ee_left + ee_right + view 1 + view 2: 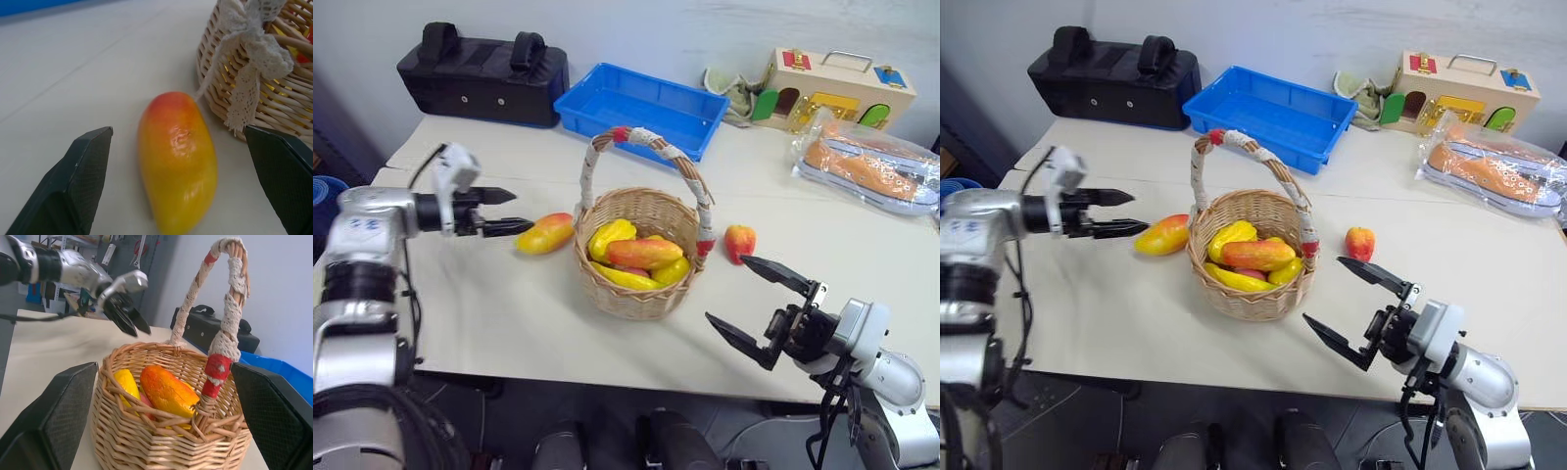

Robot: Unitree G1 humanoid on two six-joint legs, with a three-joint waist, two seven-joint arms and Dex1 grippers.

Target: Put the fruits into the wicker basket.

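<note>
Both pairs of our fingers stand wide apart, holding nothing. Our left gripper (512,211) sits left of centre, its tips just short of a mango (545,233) that lies on the table (489,304) beside the wicker basket (641,284). More fruit (644,253) fills the basket at mid-frame. Our right gripper (756,308) hangs at lower right, below the peach (739,241) lying right of the basket.

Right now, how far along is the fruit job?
Done: several fruits lie in the wicker basket. In hand: nothing; the open left gripper points at the mango on the table beside the basket. Left: that mango and the peach on the other side.
</note>
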